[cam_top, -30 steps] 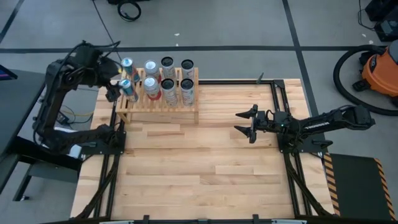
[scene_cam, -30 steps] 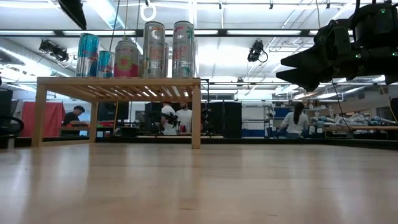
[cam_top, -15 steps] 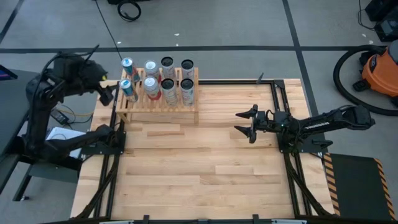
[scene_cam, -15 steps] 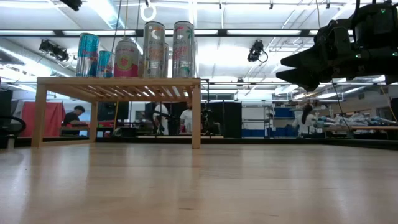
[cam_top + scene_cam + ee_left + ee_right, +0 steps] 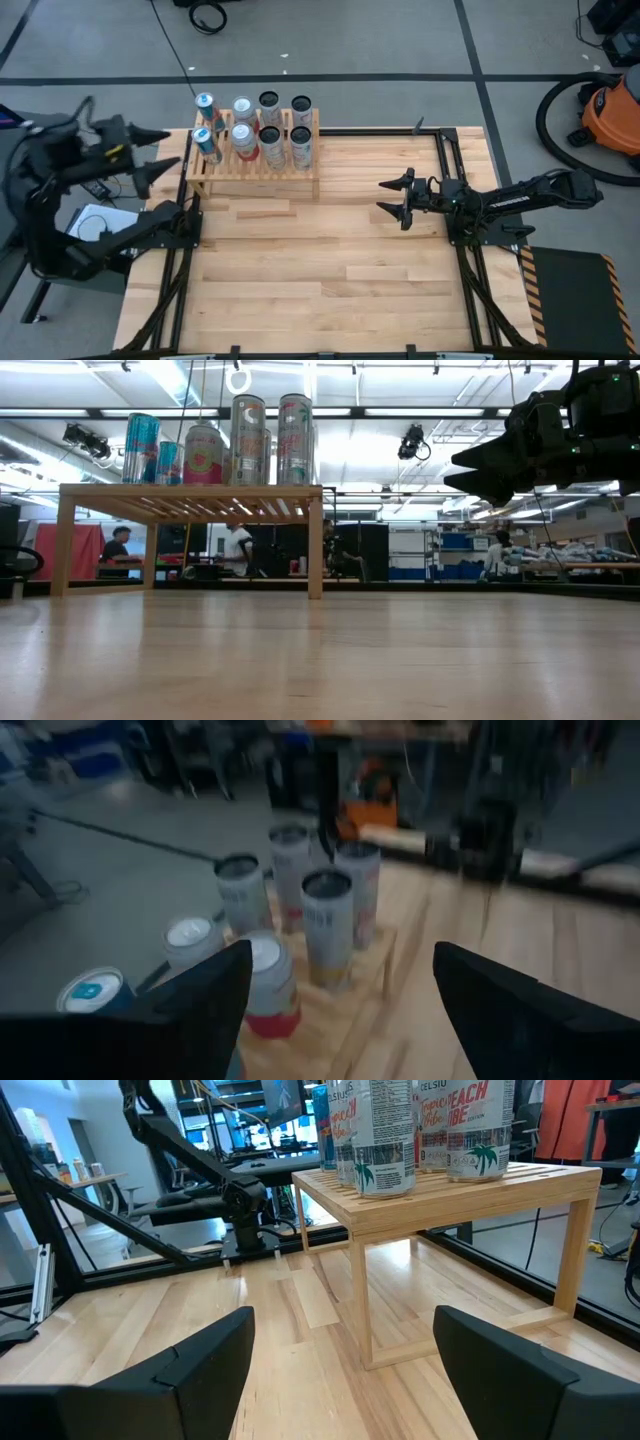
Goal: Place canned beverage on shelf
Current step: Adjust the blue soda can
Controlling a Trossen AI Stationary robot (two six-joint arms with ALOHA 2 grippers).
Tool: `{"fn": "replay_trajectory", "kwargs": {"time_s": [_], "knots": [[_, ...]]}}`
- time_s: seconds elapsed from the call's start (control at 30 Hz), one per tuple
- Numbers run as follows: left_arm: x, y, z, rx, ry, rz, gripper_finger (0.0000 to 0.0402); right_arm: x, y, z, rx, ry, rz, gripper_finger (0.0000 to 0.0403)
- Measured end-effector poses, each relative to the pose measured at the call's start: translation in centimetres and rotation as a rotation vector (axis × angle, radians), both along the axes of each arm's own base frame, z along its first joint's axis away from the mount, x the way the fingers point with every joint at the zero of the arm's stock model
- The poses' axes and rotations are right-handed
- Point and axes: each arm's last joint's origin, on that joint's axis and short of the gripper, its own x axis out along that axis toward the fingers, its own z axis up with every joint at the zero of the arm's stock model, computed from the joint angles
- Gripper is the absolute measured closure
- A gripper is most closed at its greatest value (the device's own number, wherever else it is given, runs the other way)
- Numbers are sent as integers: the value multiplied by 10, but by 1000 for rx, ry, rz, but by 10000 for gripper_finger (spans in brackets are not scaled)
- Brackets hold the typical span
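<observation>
The light-wood shelf (image 5: 256,162) stands on its legs at the table's far left, with several beverage cans (image 5: 270,130) upright on its slats. In the low view the cans (image 5: 247,440) top the shelf (image 5: 190,492). Two blue cans (image 5: 204,138) stand at its left end. My left gripper (image 5: 172,148) hangs open off the table's left edge, pointing at the shelf and touching nothing; its wrist view looks over the cans (image 5: 328,925). My right gripper (image 5: 382,197) waits open at mid-right, level above the table, with nothing between its fingers.
The bare wooden tabletop (image 5: 330,270) spreads in front of the shelf. Black frame rails (image 5: 452,190) run along both sides. An orange vacuum (image 5: 610,110) stands on the floor at far right. People move in the room behind the table (image 5: 236,548).
My left gripper has drawn back from the shelf's left end toward and past the table's left edge, rising a little and tipping from slanting down to nearly level. Its fingers have kept the same gap. The cans have stayed in place. My right arm has kept still.
</observation>
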Motion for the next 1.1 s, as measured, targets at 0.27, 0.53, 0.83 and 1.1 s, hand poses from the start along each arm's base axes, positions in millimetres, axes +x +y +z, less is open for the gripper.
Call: {"fn": "replay_trajectory", "kwargs": {"time_s": [0.27,0.53,0.83,1.1], "knots": [[-21,-32,-9,72,-153,24,88,0,0,0,0,0,0,85],[-17,-27,-46,98,-288,25,88,0,0,0,0,0,0,85],[7,7,-96,45,-346,-47,88,-1,1,3,-3,-22,4,85],[23,30,-121,29,-391,-58,88,-13,2,25,-27,-198,4,85]]}}
